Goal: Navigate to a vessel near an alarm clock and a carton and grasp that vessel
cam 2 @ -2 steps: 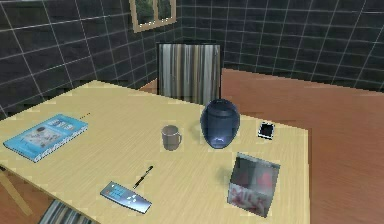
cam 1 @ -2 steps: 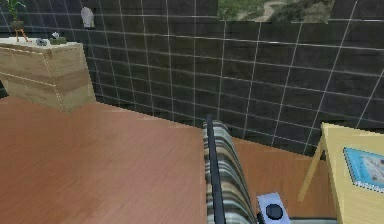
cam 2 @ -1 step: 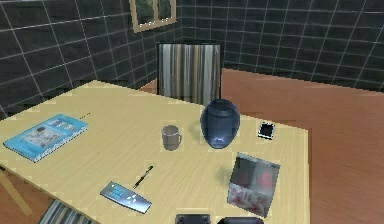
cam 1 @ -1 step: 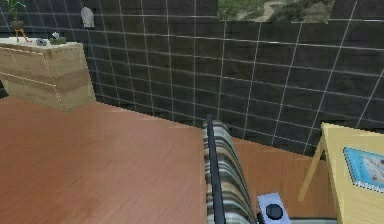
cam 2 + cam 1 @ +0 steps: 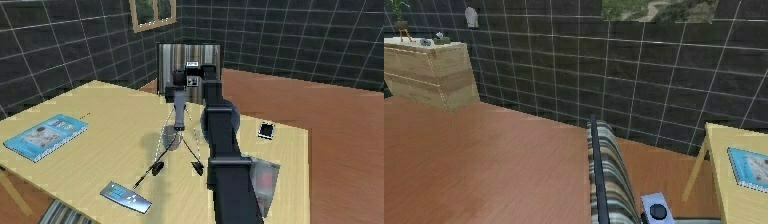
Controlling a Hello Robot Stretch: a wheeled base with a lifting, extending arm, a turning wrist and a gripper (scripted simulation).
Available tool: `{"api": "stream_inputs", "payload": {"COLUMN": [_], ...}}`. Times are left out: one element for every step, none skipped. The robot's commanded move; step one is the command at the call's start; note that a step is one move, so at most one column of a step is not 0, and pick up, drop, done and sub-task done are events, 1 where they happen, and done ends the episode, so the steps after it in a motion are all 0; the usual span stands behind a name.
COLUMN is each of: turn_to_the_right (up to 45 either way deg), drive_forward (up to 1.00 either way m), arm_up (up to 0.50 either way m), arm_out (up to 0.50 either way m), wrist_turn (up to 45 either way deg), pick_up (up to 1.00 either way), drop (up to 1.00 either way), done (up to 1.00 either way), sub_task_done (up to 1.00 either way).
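Pincer (image 5: 170, 172) over bare table (image 5: 100, 110), holding nothing, grip untellable; greyish blob (image 5: 266, 178) lies across the arm (image 5: 230, 170)

Far off at ten o'clock in the forward view, three small shapes stand in a row on top of a pale wooden surface (image 5: 429, 70). A green-leaved potted plant (image 5: 402, 32) is at the left end. At its three o'clock sits a small dark blob (image 5: 426, 42), then a small pale blob (image 5: 442, 38). They are too small to tell which is the vessel.
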Motion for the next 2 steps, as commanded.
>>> {"api": "stream_inputs", "payload": {"turn_to_the_right": [0.0, 0.0], "drive_forward": [0.0, 0.0], "arm_up": [0.0, 0.0], "arm_out": [0.0, 0.0], "wrist_turn": [45.0, 45.0], "pick_up": [0.0, 0.0], "drop": [0.0, 0.0], "done": [0.0, 0.0], "sub_task_done": [0.0, 0.0]}}
